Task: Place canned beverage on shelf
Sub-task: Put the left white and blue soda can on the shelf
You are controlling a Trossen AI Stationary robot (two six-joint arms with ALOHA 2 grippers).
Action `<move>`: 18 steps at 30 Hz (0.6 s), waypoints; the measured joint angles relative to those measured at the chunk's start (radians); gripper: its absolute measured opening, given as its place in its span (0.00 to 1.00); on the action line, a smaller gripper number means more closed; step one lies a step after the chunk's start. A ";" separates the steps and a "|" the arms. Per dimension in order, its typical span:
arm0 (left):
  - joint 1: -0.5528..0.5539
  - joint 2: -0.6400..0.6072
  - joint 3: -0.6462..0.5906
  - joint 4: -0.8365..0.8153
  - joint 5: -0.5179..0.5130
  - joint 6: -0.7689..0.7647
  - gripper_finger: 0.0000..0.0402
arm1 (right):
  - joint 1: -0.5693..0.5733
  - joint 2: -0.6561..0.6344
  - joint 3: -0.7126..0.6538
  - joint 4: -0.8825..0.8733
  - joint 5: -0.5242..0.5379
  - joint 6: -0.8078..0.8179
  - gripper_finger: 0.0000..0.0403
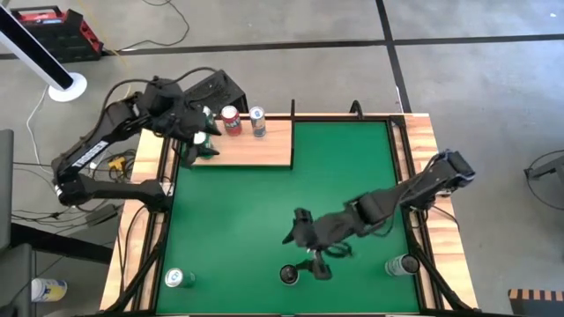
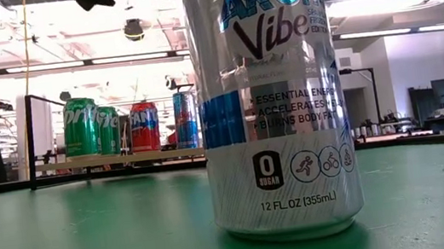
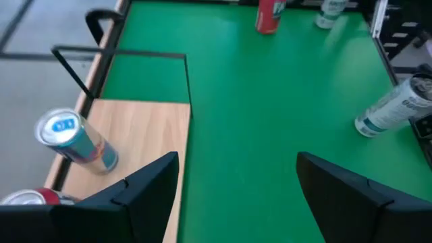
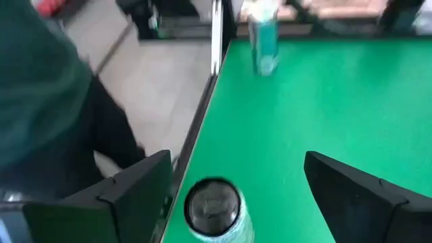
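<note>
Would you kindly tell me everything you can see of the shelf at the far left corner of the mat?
The shelf is a flat rectangular panel of pale natural wood with a thin dark frame, lying at the green mat's far left corner. A red can and a silver-blue can stand upright on its far edge, beside green cans. The open left gripper hovers over its left end.

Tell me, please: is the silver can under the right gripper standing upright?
Upright: the silver can stands on its base, and its top faces the open right gripper.
</note>
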 joint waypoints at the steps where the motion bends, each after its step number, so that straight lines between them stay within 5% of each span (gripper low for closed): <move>1: -0.003 -0.010 0.000 0.000 -0.008 0.000 0.71 | 0.011 0.023 0.032 -0.041 -0.007 -0.002 0.90; 7: -0.005 -0.039 0.000 -0.003 -0.042 -0.008 0.71 | 0.045 0.141 0.144 -0.123 -0.066 -0.008 0.89; 18: -0.031 -0.043 0.000 -0.055 -0.034 -0.019 0.71 | 0.039 0.242 0.153 -0.127 -0.076 -0.046 0.89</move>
